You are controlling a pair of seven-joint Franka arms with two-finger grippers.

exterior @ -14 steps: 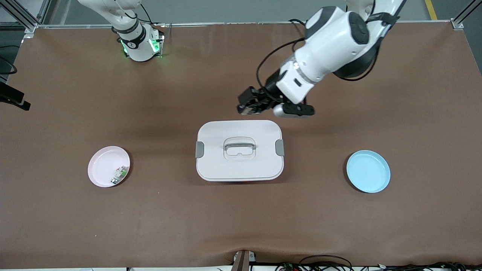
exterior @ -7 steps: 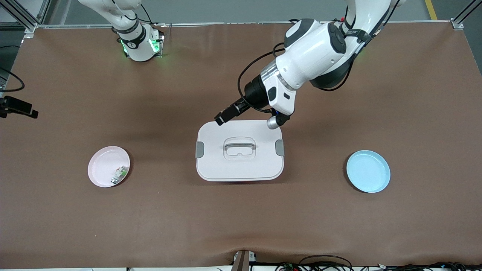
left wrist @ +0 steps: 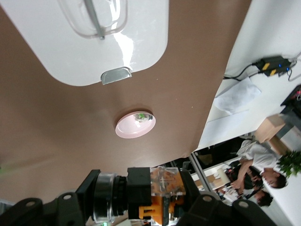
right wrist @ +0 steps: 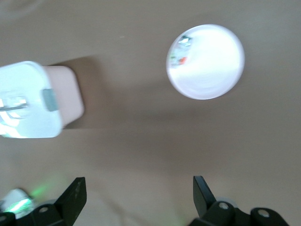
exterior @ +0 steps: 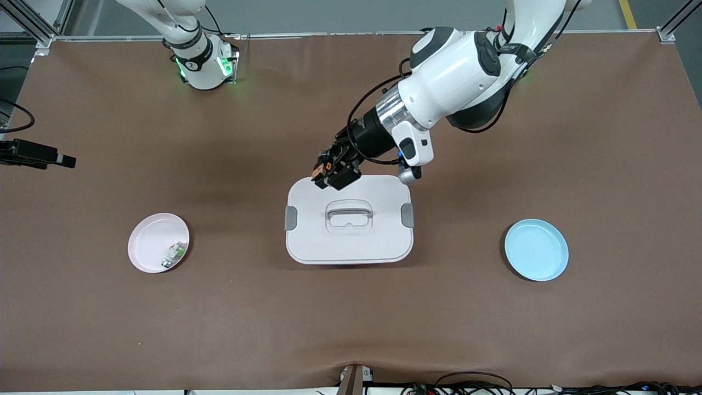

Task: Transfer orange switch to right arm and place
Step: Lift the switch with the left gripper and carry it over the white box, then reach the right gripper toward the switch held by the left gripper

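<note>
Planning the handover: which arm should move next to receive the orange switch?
The right. The left gripper holds the orange switch over the white lidded box, while the right gripper hangs open over bare table.

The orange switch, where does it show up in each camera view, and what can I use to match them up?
Front view: the orange switch is held in the left hand, over the white lidded box.
Left wrist view: orange switch between the fingers, low in the picture.
Right wrist view: not in it.
Shared landmark: the pink plate.
</note>
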